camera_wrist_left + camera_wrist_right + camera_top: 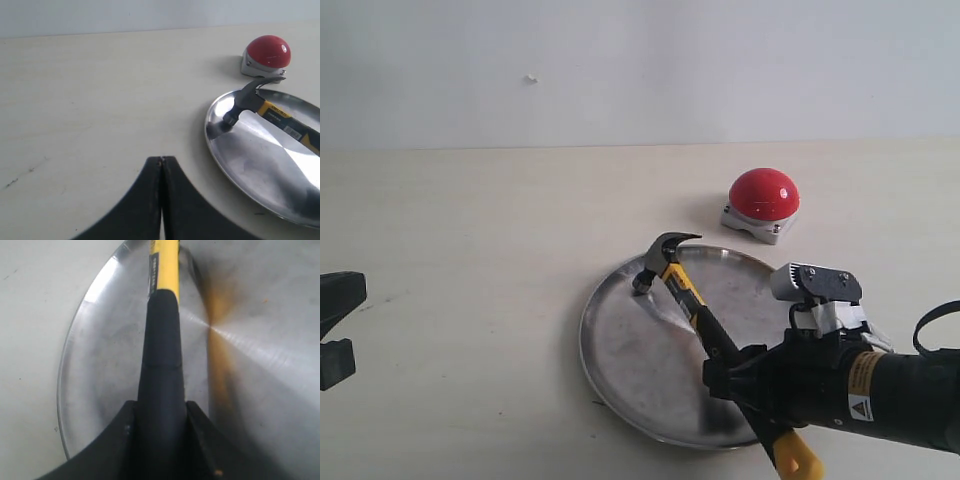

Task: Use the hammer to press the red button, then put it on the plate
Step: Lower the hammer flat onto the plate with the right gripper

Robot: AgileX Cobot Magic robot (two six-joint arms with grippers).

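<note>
My right gripper (728, 368) is shut on the black handle of the hammer (692, 300), holding it over the silver plate (620, 370). The dark steel head (665, 252) hangs above the plate's far part; the yellow end sticks out near the table's front edge. In the right wrist view the hammer handle (161, 345) runs out from between the fingers (202, 435) over the plate (95, 350). The red button (764, 194) sits on its grey base beyond the plate. My left gripper (161, 161) is shut on nothing, left of the plate (225, 155); it also sees the hammer (250, 102) and button (268, 51).
The pale table (470, 250) spreads wide to the left of the plate. A white wall (620, 70) rises behind the table's far edge. The left arm's dark fingers (338, 310) show at the left border of the exterior view.
</note>
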